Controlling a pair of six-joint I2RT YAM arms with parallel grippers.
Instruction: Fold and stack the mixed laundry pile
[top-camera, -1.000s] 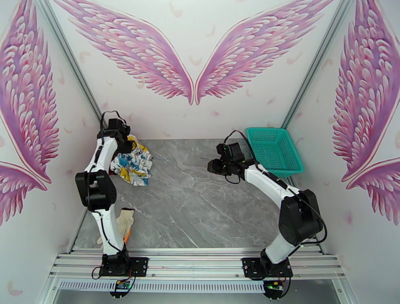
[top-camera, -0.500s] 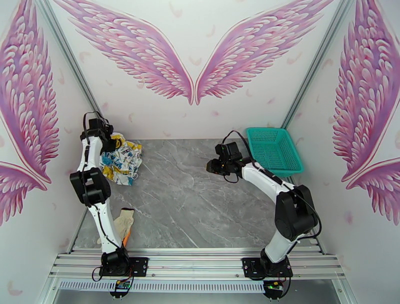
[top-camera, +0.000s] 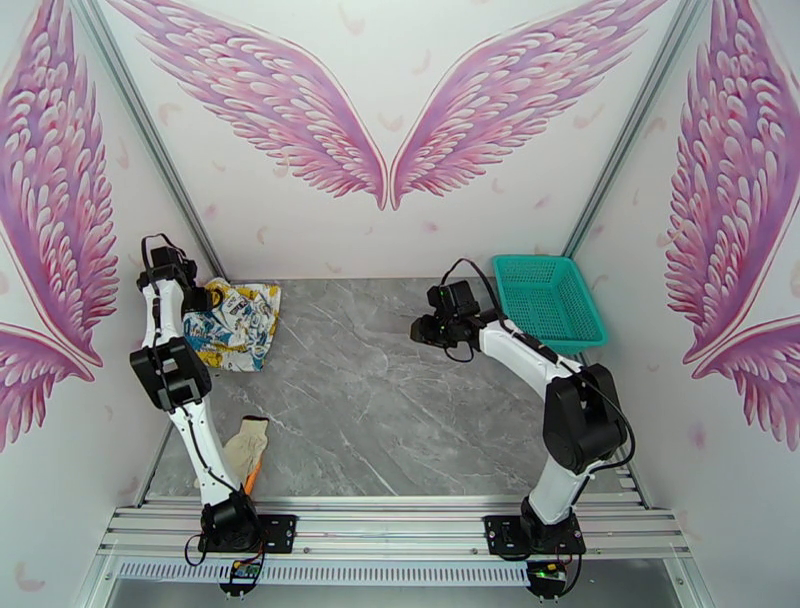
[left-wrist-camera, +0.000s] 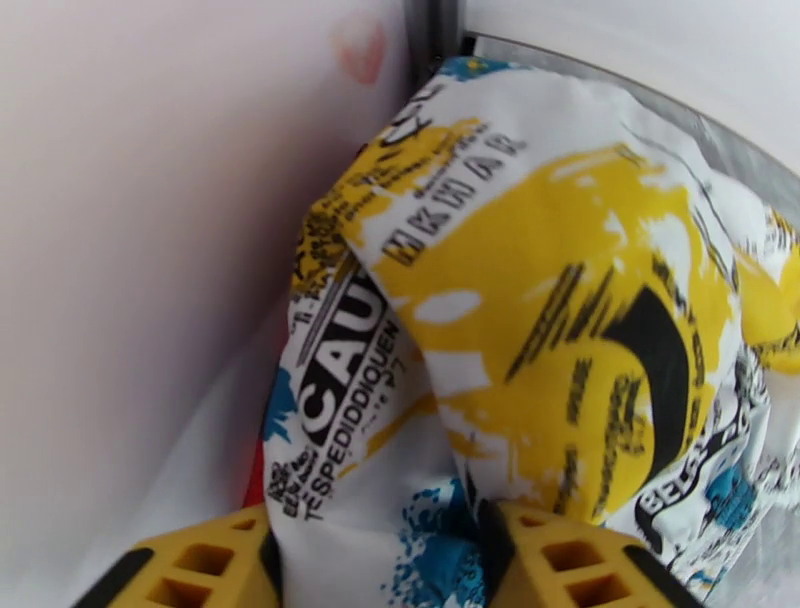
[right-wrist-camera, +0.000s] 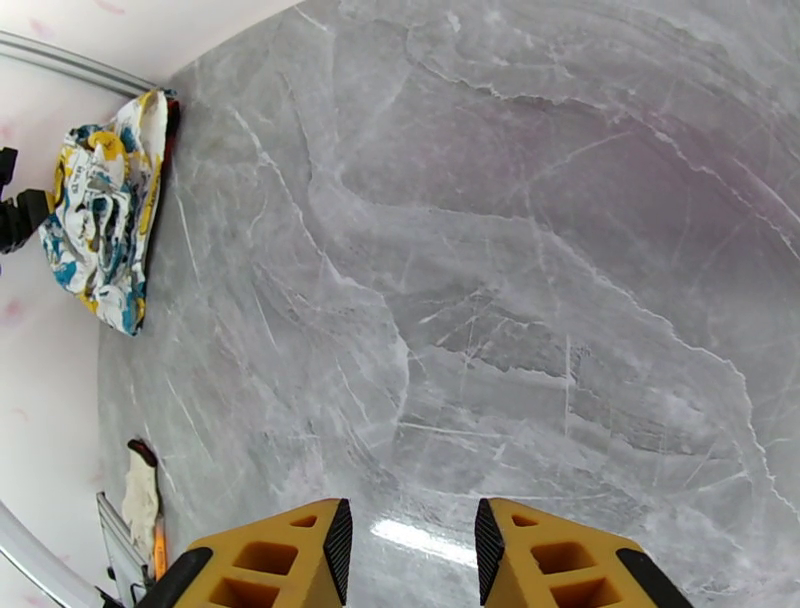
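Note:
The white garment (top-camera: 237, 325) with blue, yellow and teal print lies spread at the table's back left corner, against the wall. My left gripper (top-camera: 205, 298) is at its left edge. In the left wrist view my left gripper (left-wrist-camera: 375, 530) stands open, and a loose fold of the white garment (left-wrist-camera: 560, 300) lies between the yellow fingers. A sliver of red cloth (left-wrist-camera: 252, 482) peeks out under it. My right gripper (top-camera: 418, 332) hovers over the bare table middle, open and holding nothing (right-wrist-camera: 410, 545). The white garment (right-wrist-camera: 100, 220) is far to its left.
A teal mesh basket (top-camera: 548, 300) stands at the back right, just behind the right arm. A beige glove-like cloth (top-camera: 247, 445) lies near the front left by the left arm's base. The grey marble table (top-camera: 400, 420) runs between them.
My left arm has swung left into the back corner, dragging the white garment with it and spreading it flatter. Its jaws have gone from shut to open. The right arm barely shifted.

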